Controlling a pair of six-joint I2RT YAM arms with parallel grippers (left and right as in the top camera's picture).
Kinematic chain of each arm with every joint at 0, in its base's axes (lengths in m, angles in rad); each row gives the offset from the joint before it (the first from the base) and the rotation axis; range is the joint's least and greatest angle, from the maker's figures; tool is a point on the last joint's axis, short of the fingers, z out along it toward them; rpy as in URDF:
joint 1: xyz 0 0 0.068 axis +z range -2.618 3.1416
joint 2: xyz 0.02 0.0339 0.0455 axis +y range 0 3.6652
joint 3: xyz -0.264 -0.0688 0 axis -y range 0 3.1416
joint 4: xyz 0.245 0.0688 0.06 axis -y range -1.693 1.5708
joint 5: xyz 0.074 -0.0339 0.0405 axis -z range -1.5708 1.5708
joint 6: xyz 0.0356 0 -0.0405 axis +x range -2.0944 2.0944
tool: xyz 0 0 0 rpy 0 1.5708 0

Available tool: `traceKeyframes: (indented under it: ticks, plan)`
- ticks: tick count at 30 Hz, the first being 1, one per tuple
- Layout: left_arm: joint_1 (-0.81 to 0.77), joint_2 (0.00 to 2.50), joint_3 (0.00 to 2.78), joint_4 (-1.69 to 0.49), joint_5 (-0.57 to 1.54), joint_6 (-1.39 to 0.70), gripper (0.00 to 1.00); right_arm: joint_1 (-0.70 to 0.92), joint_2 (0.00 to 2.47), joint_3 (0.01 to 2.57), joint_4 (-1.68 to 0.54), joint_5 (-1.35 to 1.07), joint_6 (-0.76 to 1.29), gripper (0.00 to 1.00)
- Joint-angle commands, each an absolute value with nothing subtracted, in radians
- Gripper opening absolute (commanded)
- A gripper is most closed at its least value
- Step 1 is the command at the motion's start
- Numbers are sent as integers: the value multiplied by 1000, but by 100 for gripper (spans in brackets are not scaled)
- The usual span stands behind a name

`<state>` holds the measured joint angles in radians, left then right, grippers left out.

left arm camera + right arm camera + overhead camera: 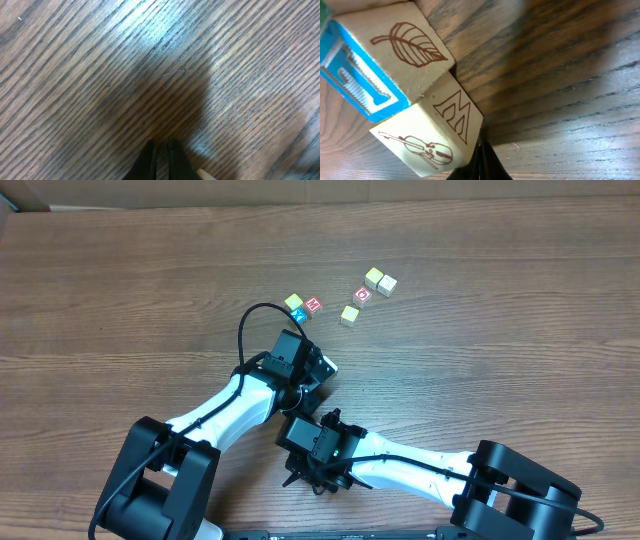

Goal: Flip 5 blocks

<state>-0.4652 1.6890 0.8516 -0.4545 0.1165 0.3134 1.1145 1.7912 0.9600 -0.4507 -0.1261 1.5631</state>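
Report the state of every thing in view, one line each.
Left gripper: jaws shut, holding nothing, only the table in front of it.
Right gripper: jaws shut, holding nothing, tips beside the M block.
Leaf block: loose on the table, resting against the M block.
M block: loose on the table, not held.
Other blocks: scattered loose on the table, none held.

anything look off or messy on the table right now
nothing broken or spilled. the blocks just lie scattered at mixed angles, with three bunched near the right claw. up close, the leaf block and M block touch askew rather than lined up.
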Motion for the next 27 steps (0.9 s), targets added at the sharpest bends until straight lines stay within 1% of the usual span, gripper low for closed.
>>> traceKeyframes:
  ticks: [1,7,27]
  plan:
    - [-477,1713,831,-462,147,299,4,1116,1794,984,-437,-87,1541,4]
    - [-477,1713,831,-459,147,299,4,1116,1794,1000,-440,-80,1514,4]
    - [-477,1713,831,-460,147,290,4,1133,1794,1004,-458,-81,1516,4]
